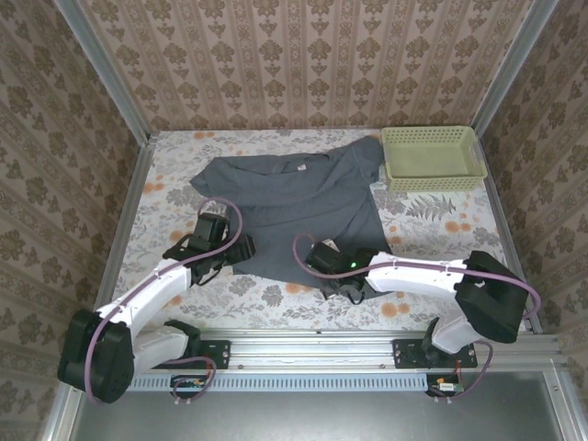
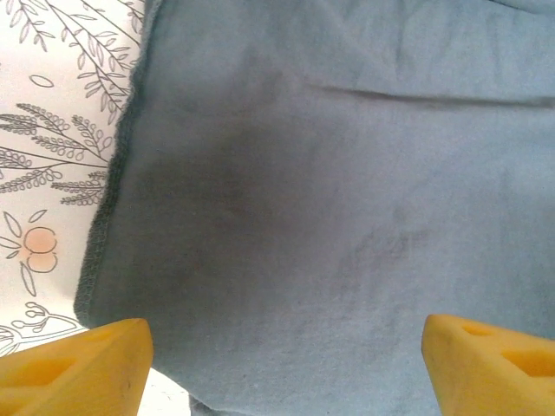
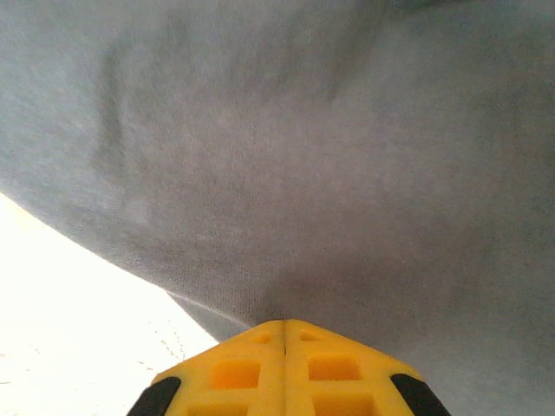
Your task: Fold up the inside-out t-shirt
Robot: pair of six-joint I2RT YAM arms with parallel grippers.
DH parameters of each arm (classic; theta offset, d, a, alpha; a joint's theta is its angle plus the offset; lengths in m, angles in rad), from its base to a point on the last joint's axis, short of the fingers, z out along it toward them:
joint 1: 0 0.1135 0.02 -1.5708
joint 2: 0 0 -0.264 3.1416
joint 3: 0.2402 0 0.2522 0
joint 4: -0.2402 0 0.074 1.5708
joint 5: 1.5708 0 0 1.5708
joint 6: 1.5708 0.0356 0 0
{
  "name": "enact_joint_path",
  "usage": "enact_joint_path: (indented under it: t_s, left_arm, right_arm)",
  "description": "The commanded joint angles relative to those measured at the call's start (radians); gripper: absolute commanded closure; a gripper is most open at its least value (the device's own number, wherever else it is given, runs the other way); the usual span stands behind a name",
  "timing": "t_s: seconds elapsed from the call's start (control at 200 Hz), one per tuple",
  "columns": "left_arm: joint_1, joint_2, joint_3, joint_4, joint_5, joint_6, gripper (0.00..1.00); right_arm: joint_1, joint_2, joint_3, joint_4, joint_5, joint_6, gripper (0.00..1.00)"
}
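The right fingers (image 3: 251, 368) are pressed tight together, and the near hem of the inside-out t-shirt (image 3: 329, 156) runs into their tips. They seem to hold only a thin nip of cloth. The left fingers (image 2: 78, 368) stand wide apart over the shirt's near left corner and grip nothing; its stitched side edge lies just to their left.

The shirt lies spread on the patterned bench (image 1: 432, 230), collar away from the arms. Its far right sleeve is just beside the green basket (image 1: 432, 156).

The main risk is that so shallow a bite slips off the hem once it is lifted, or that it holds one layer only and the front and back peel apart. If the right side rises while the left corner lies free, the shirt will likely skew and bunch. The left fingers could close on mid-cloth and not on the corner. The sleeve could also catch on the basket.
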Motion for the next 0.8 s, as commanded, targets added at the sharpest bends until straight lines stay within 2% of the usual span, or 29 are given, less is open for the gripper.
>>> enact_joint_path:
  t_s: [0.0, 0.13, 0.21, 0.31, 0.43, 0.54, 0.66, 0.795]
  left_arm:
    - [-0.048, 0.001, 0.005, 0.008, -0.007, 0.036, 0.18]
    - [-0.114, -0.004, 0.025, 0.015, -0.041, 0.065, 0.18]
    - [-0.157, 0.005, 0.044, 0.022, -0.072, 0.092, 0.18]
    - [-0.209, 0.033, 0.096, 0.021, -0.104, 0.142, 0.19]
    - [-0.297, 0.083, 0.169, 0.031, -0.152, 0.207, 0.19]
    - [-0.375, 0.154, 0.228, 0.034, -0.196, 0.263, 0.2]
    - [-0.416, 0.235, 0.264, 0.048, -0.205, 0.3, 0.21]
    - [-0.463, 0.357, 0.324, 0.061, -0.199, 0.338, 0.21]
  right_arm:
    - [-0.029, -0.076, 0.026, -0.069, 0.047, 0.041, 1.0]
    - [-0.091, -0.162, 0.027, -0.051, -0.019, 0.031, 1.0]
    - [-0.177, -0.17, 0.02, 0.006, -0.124, 0.024, 1.0]
    - [-0.281, -0.15, 0.056, 0.006, -0.163, 0.012, 1.0]
    - [-0.365, -0.092, 0.14, 0.008, -0.194, -0.023, 1.0]
    - [-0.435, 0.024, 0.217, 0.006, -0.218, -0.025, 1.0]
    - [-0.501, 0.123, 0.287, -0.008, -0.222, -0.022, 1.0]
    - [-0.531, 0.193, 0.322, 0.003, -0.264, -0.031, 1.0]
